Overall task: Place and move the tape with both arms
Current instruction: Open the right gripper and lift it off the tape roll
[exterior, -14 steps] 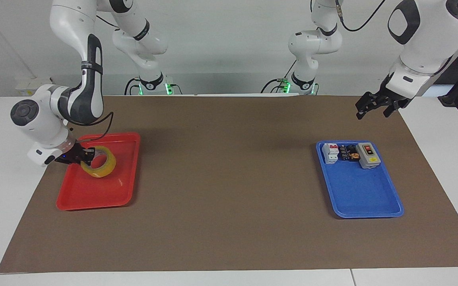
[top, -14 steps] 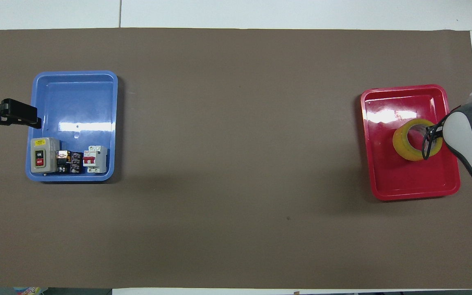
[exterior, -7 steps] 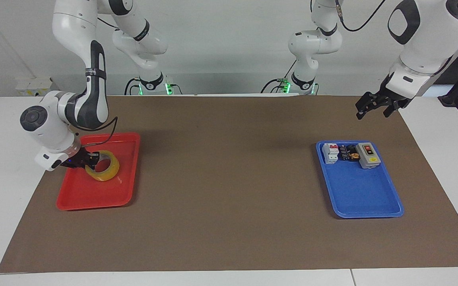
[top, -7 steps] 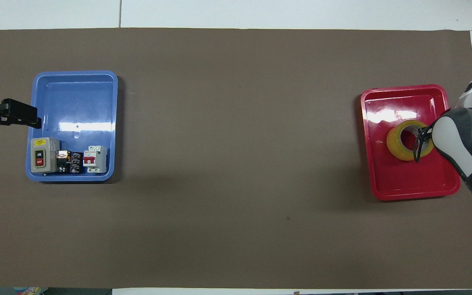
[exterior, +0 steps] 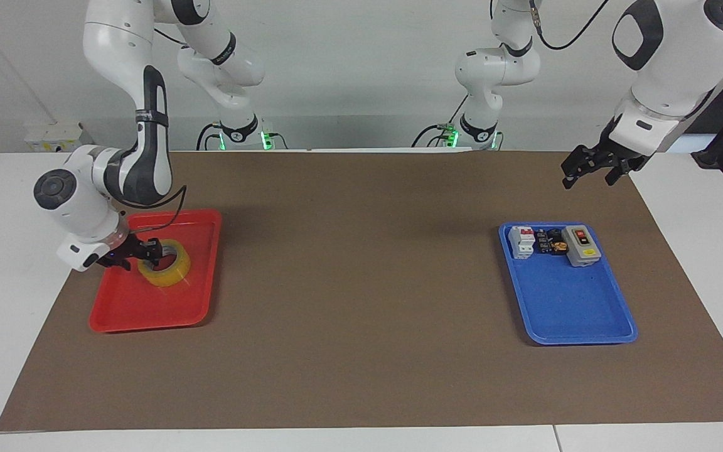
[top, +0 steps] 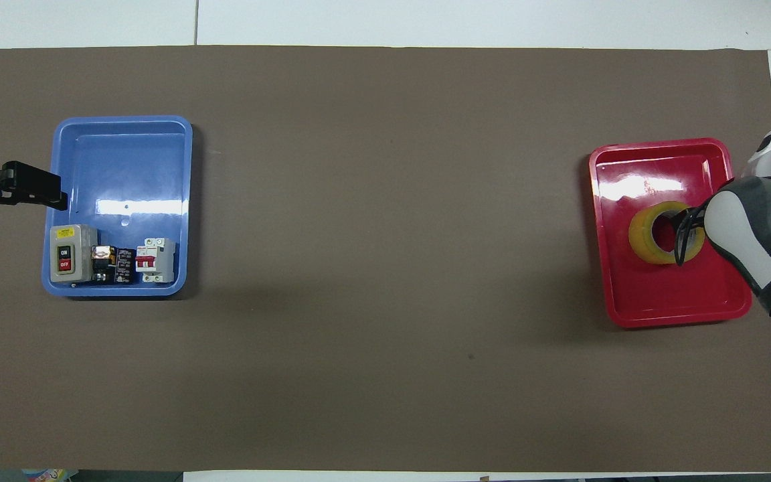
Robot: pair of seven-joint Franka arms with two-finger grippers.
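Note:
The tape (exterior: 170, 276) is a yellow roll lying almost flat in the red tray (exterior: 142, 307) at the right arm's end of the table. My right gripper (exterior: 151, 251) reaches down into the tray and is opening to let go of the roll's wall on the side nearer the right arm's end of the table, with one finger in the hole. In the overhead view the tape (top: 640, 234) shows in the middle of the red tray (top: 666, 294), with the right gripper (top: 687, 227) partly hidden under the arm. My left gripper (exterior: 587, 176) waits open and empty in the air at the left arm's end, beside the blue tray (exterior: 575, 307).
The blue tray (top: 124, 154) holds a grey switch box with a red button (top: 72, 252), a small dark part and a white breaker (top: 158, 260) along its edge nearest the robots. A brown mat (exterior: 361, 282) covers the table.
The right arm has lowered its gripper and shifted the tape toward the tray's middle. The roll has gone from tilted to almost flat. The left arm has not moved.

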